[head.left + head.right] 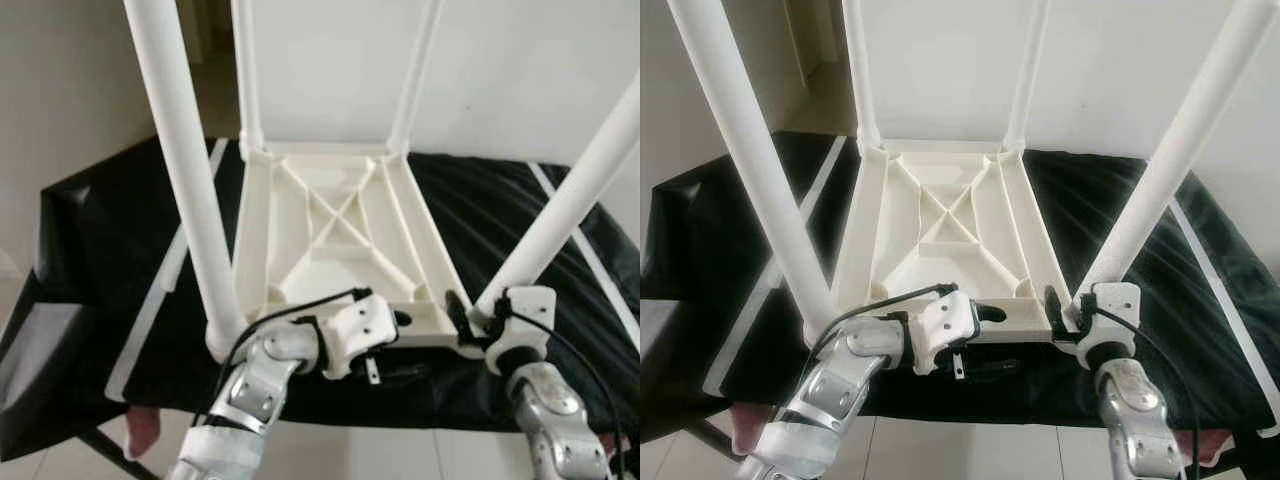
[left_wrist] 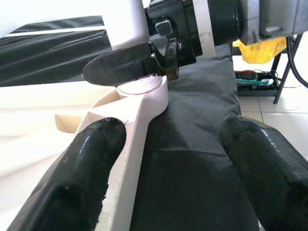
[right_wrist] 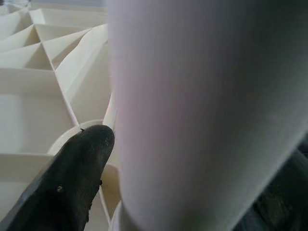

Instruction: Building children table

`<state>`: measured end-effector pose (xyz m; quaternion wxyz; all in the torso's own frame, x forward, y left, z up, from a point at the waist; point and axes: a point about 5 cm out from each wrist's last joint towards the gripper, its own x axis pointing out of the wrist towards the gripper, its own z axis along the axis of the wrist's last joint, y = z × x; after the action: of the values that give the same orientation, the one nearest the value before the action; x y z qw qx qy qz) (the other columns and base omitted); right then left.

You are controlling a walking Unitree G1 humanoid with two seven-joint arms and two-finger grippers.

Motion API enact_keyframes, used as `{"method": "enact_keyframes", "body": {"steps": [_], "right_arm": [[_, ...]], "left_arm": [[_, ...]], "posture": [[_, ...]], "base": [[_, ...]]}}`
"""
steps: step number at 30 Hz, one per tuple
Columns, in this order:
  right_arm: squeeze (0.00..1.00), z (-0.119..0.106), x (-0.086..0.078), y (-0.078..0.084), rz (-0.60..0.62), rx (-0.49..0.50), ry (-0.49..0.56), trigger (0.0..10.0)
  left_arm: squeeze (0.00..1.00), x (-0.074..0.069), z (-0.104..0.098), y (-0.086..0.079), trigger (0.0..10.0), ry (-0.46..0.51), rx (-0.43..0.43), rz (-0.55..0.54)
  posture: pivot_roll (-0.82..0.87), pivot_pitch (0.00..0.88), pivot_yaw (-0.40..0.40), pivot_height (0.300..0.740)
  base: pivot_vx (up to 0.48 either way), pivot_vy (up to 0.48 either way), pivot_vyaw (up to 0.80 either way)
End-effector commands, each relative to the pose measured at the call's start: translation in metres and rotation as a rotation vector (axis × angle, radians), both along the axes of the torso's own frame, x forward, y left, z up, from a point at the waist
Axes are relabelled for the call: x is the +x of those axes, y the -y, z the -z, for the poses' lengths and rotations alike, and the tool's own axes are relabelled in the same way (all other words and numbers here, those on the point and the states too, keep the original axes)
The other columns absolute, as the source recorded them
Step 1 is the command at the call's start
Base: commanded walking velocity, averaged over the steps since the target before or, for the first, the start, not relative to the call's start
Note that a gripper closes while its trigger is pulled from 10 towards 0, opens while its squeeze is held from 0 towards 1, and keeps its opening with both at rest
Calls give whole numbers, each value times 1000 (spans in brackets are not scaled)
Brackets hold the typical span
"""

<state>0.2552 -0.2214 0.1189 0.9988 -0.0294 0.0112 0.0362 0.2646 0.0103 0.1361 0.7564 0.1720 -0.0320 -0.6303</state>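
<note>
The right gripper (image 1: 1065, 312) sits at the lower right of the head views, open around the base of the near right leg (image 1: 1160, 190) of the white children's table (image 1: 940, 235). In the right wrist view one black finger (image 3: 72, 183) stands just clear of the leg's round white tube (image 3: 207, 110), just above the socket where the tube meets the ribbed underside; the other finger is barely visible at the frame's lower right edge.

The left gripper (image 1: 395, 345) lies low in the centre of the head views, its fingers spread apart and pointing toward the right gripper. In the left wrist view its two black fingers (image 2: 72, 183) straddle the table's near edge rail (image 2: 134, 125): one finger touches the rail from the inner side, the other hangs apart over the black cloth (image 2: 192, 144). So this gripper is released, gripping nothing. The same view shows the right gripper's finger (image 2: 125, 67) against the corner socket ahead.

The table lies upside down in the middle of the frame, top face down on the black cloth, which covers a low surface and carries white stripes (image 1: 160, 290). Four white legs stand up from its corners: the near left leg (image 1: 185, 170) rises to the upper left, the near right leg to the upper right, and the two far legs (image 1: 250, 70) reach the top edge before a pale wall (image 1: 1110, 70). Cross ribs (image 1: 950, 215) brace the underside. Pale floor tiles (image 1: 400, 455) show along the bottom.
</note>
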Motion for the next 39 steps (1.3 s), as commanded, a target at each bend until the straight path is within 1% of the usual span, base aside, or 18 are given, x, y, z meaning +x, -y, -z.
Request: {"method": "enact_keyframes", "body": {"steps": [1, 6, 7, 8, 10, 11, 12, 14, 15, 17, 18, 26, 29, 30, 31, 35, 37, 39], "right_arm": [[0, 4, 2, 5, -37, -18, -19, 10000], [0, 4, 4, 7, -75, -28, -20, 10000], [0, 4, 4, 8, -112, -48, -23, 10000], [0, 4, 4, 8, -112, -48, -23, 10000], [0, 5, 7, 9, -170, -82, -27, 10000], [0, 5, 7, 9, -170, -82, -27, 10000], [0, 6, 9, 10, -206, -110, -33, 10000], [0, 6, 10, 10, -215, -118, -33, 10000], [0, 6, 12, 11, -216, -115, -32, 9490], [0, 6, 13, 11, -215, -111, -32, 9490], [0, 7, 14, 12, -224, -115, -35, 0], [0, 12, 13, 13, -248, -113, -44, 0], [0, 13, 12, 13, -247, -89, -47, 0], [0, 14, 12, 13, -245, -83, -50, 510], [0, 15, 12, 13, -244, -80, -53, 10000], [0, 15, 12, 15, -209, -46, -52, 10000], [0, 14, 11, 15, -176, -4, -46, 10000], [0, 14, 10, 11, -99, 41, -30, 10000]], "left_arm": [[0, 8, 3, -2, 10000, 57, -23, -180], [0, 9, 6, -3, 10000, 84, 3, -181], [0, 10, 5, -4, 10000, 87, 3, -183], [0, 10, 5, -4, 10000, 87, 3, -183], [0, 12, 5, -4, 10000, 97, 7, -183], [0, 12, 5, -4, 10000, 97, 7, -183], [0, 13, 5, -4, 10000, 105, 11, -182], [0, 13, 5, -3, 10000, 106, 11, -181], [0, 13, 5, -3, 10000, 108, 10, -180], [0, 13, 4, -2, 10000, 110, 9, -178], [0, 13, 4, -1, 10000, 116, 8, -176], [0, 13, 5, -3, 10000, 122, 9, -176], [0, 13, 6, -2, 10000, 123, 8, -175], [0, 13, 6, -2, 10000, 124, 8, -174], [0, 13, 6, -2, 10000, 124, 8, -174], [0, 12, 7, -2, 10000, 125, 11, -171], [0, 12, 7, -2, 10000, 125, 10, -169], [0, 11, 8, -1, 10000, 124, 11, -168]], "posture": [[-48, 0, -42, 740], [-48, 0, -41, 740], [-49, 0, -39, 740], [-49, 0, -39, 740], [-49, 0, -38, 740], [-49, 0, -38, 740], [-52, 0, -35, 740], [-52, 0, -35, 740], [-51, 0, -36, 740], [-51, 0, -36, 740], [-45, 0, -37, 740], [-43, 0, -39, 740], [-43, 0, -38, 740], [-44, 0, -38, 740], [-44, 0, -38, 740], [-43, 0, -40, 740], [-43, 0, -41, 740], [-45, 0, -42, 740]], "base": [[0, 0, 0], [0, 0, 0], [0, 0, 0], [0, 0, 0], [0, 0, 0], [0, 0, 0], [0, 0, 0], [0, 0, 0], [0, 0, 0], [0, 0, 0], [0, 0, 0], [0, 0, 0], [0, 0, 0], [0, 0, 0], [0, 0, 0], [0, 0, 0], [0, 0, 0], [0, 0, 0]]}}
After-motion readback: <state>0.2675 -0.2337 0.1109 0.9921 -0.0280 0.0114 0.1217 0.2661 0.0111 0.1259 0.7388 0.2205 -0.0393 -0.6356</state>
